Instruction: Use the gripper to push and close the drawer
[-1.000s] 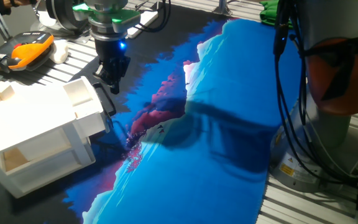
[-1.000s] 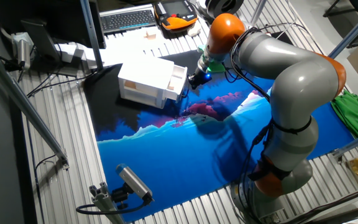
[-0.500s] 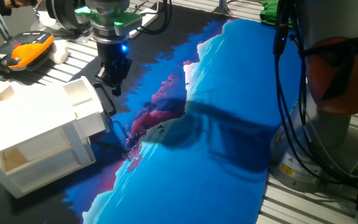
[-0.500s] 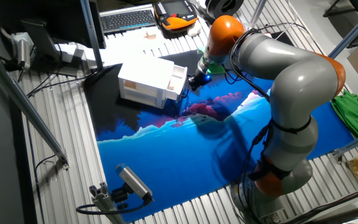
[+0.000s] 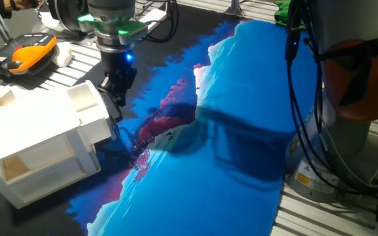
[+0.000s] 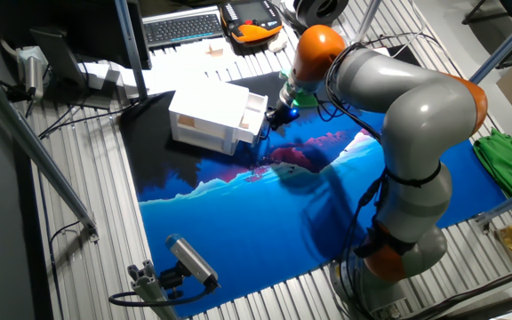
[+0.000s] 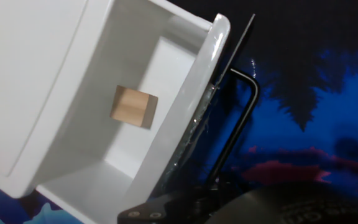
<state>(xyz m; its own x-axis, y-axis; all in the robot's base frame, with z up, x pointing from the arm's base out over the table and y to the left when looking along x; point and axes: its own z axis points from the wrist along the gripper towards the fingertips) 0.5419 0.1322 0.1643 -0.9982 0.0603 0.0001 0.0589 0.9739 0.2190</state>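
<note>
The white drawer (image 5: 87, 105) stands pulled out of the top of the small white cabinet (image 5: 31, 128). Its black bar handle (image 5: 112, 109) faces the blue mat. The black gripper (image 5: 118, 97), with its blue light and green ring above, hangs right beside the drawer front, at the handle; its fingers look closed together and hold nothing. In the other fixed view the gripper (image 6: 272, 116) is at the drawer's (image 6: 254, 110) right end. The hand view looks down into the open drawer (image 7: 173, 56), with a wooden block (image 7: 133, 107) inside and the handle (image 7: 240, 121) close by.
The cabinet's lower shelf (image 5: 18, 167) holds wooden blocks. A blue patterned mat (image 5: 228, 170) covers the table. An orange-and-black pendant (image 5: 25, 52) lies behind the cabinet. The big grey-and-orange robot base (image 5: 359, 78) stands at the right. A keyboard (image 6: 183, 28) is at the back.
The gripper has barely moved, still at the handle. The drawer looks just as far open.
</note>
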